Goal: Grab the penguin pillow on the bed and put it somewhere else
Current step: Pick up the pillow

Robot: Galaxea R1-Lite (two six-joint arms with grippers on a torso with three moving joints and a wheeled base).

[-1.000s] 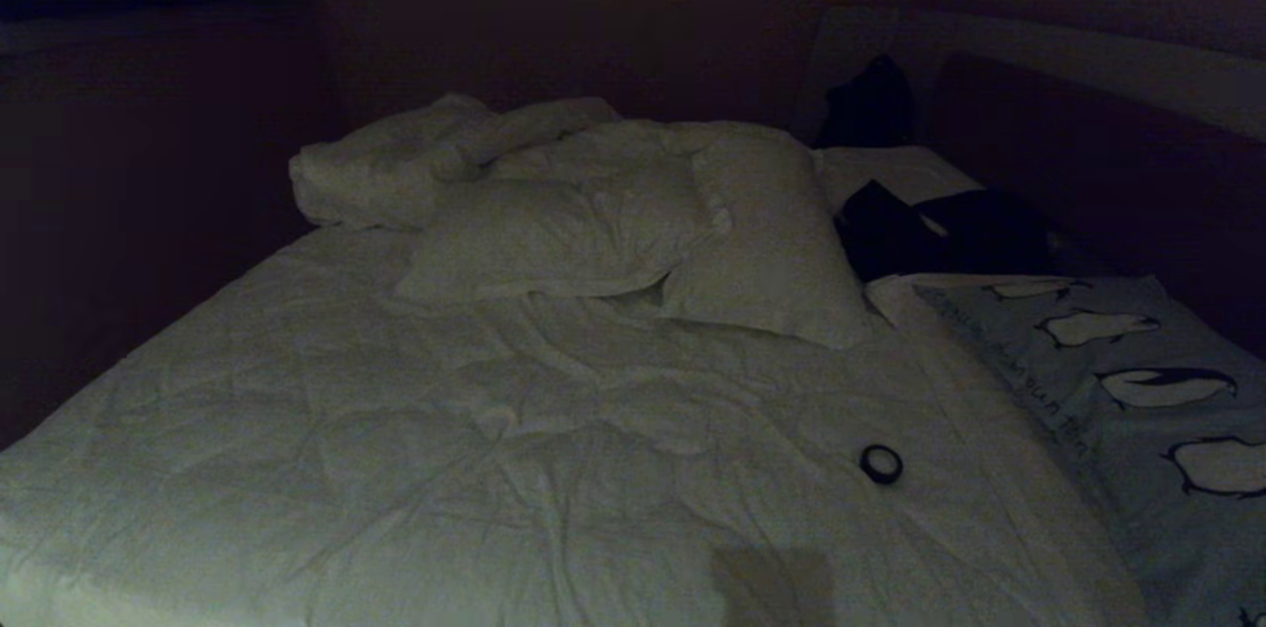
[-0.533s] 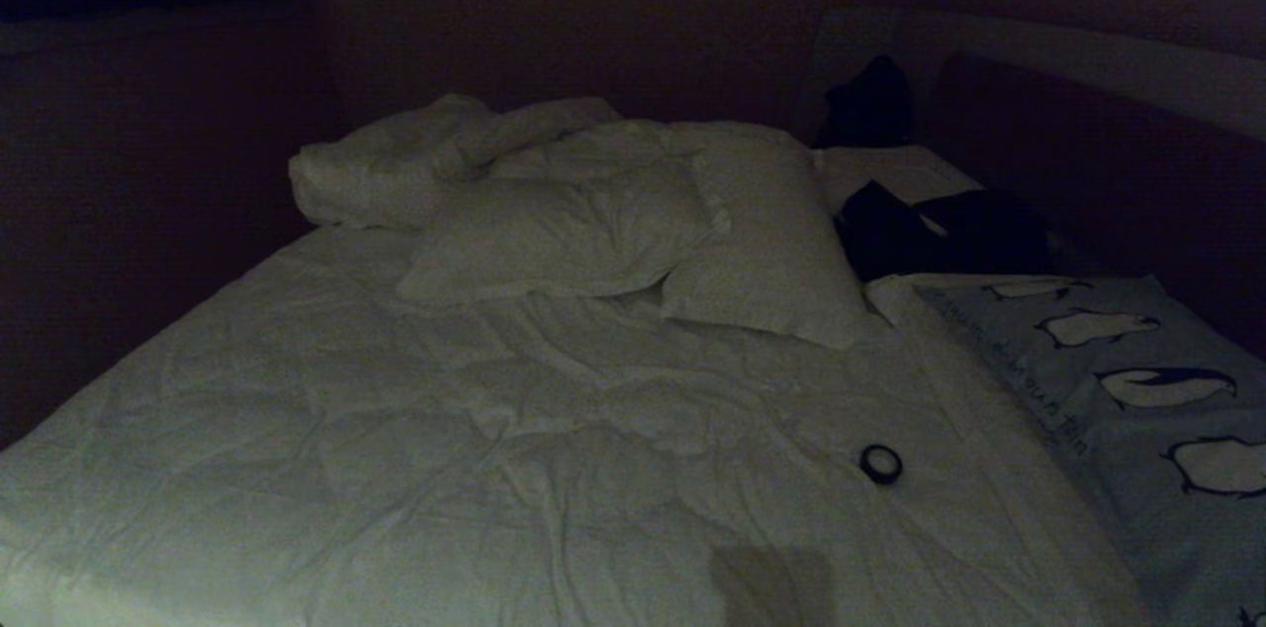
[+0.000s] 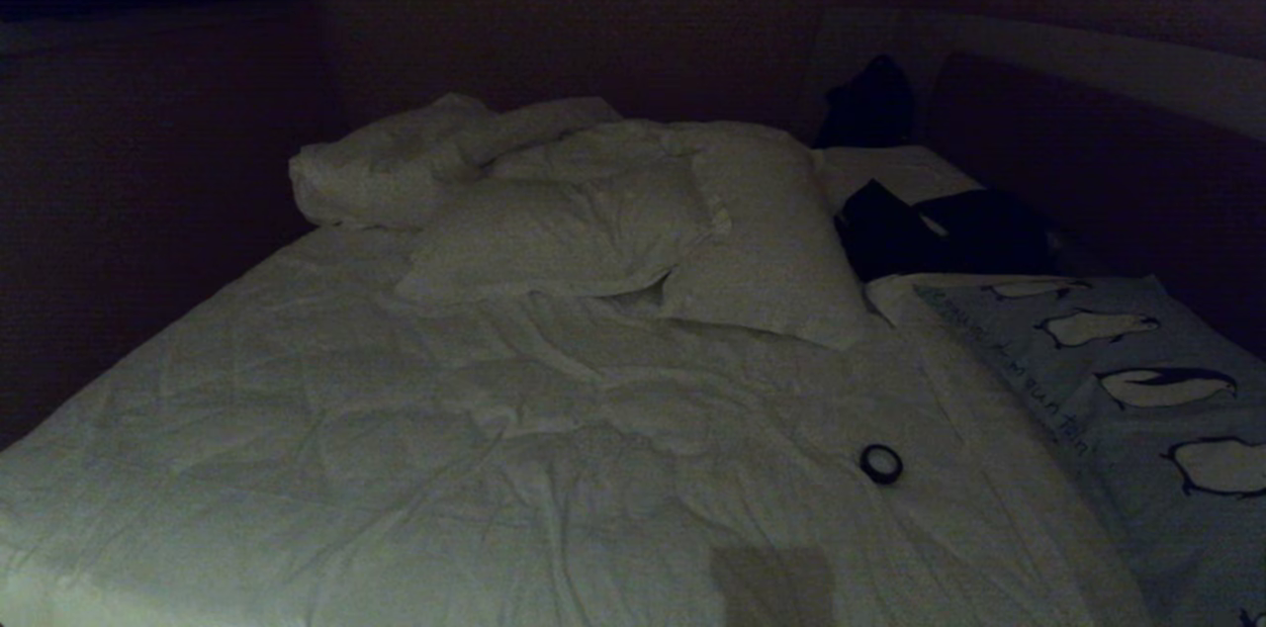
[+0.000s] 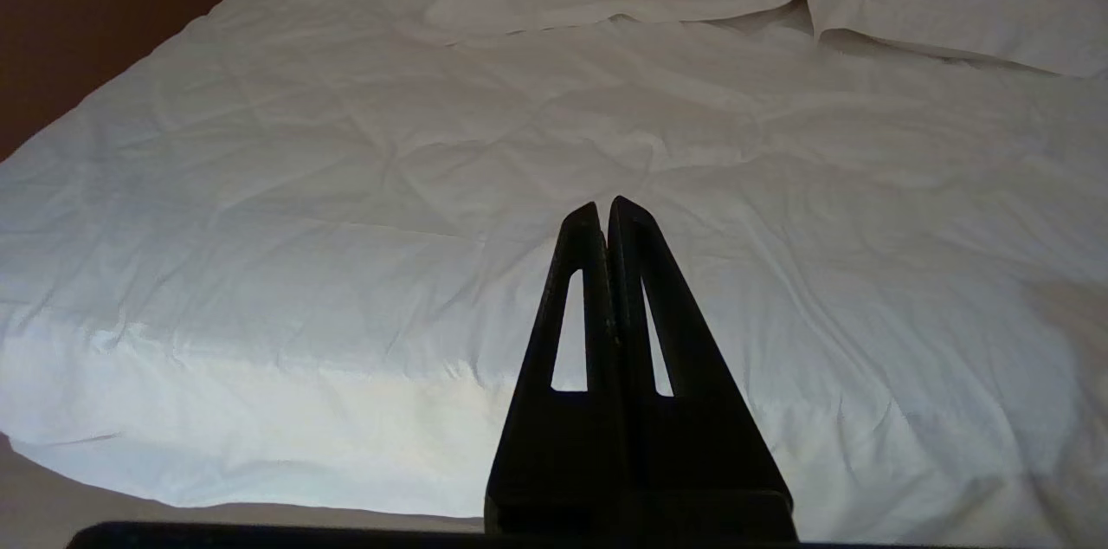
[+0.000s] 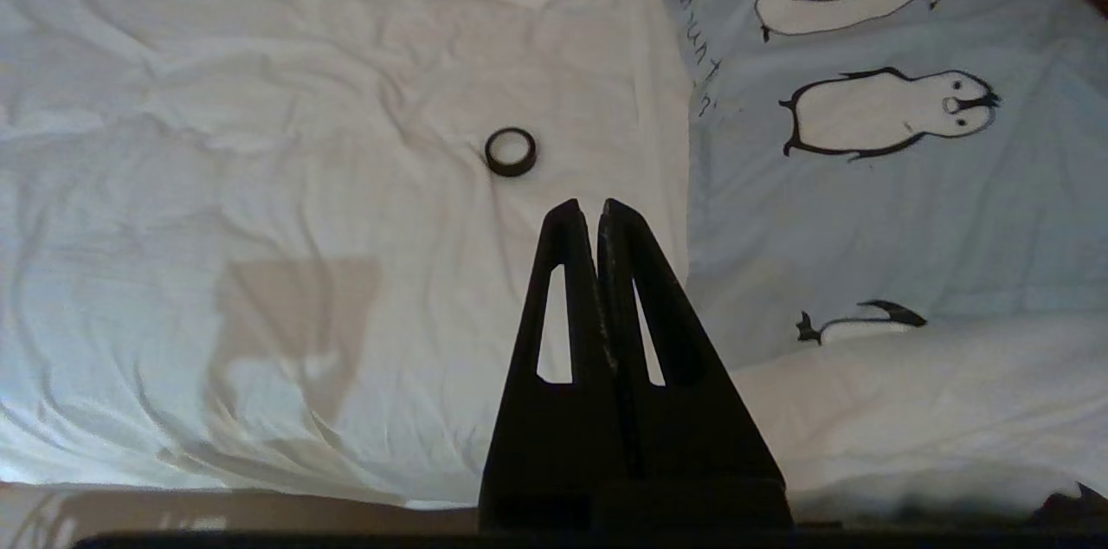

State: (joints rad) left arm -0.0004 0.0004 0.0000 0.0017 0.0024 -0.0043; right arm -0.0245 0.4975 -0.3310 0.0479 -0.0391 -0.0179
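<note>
The penguin pillow (image 3: 1137,409) lies flat at the right side of the bed (image 3: 445,469), light blue-grey with black-and-white penguins and a line of dark text. In the right wrist view the penguin pillow (image 5: 866,185) fills the area beside my right gripper (image 5: 587,204), which is shut and empty, hovering over the white duvet (image 5: 303,185) near the pillow's edge. My left gripper (image 4: 604,204) is shut with nothing in it, over the bare duvet (image 4: 346,229) near the bed's front edge. Neither arm shows in the head view.
A small black ring (image 3: 880,463) lies on the duvet just left of the penguin pillow, also seen as the ring (image 5: 510,151) ahead of the right gripper. White pillows (image 3: 633,222) are heaped at the far side. Dark clothing (image 3: 940,231) lies by the dark headboard (image 3: 1088,172).
The bed and pillows look the same in the head view. The scene has grown slightly dimmer; nothing on the bed has moved.
</note>
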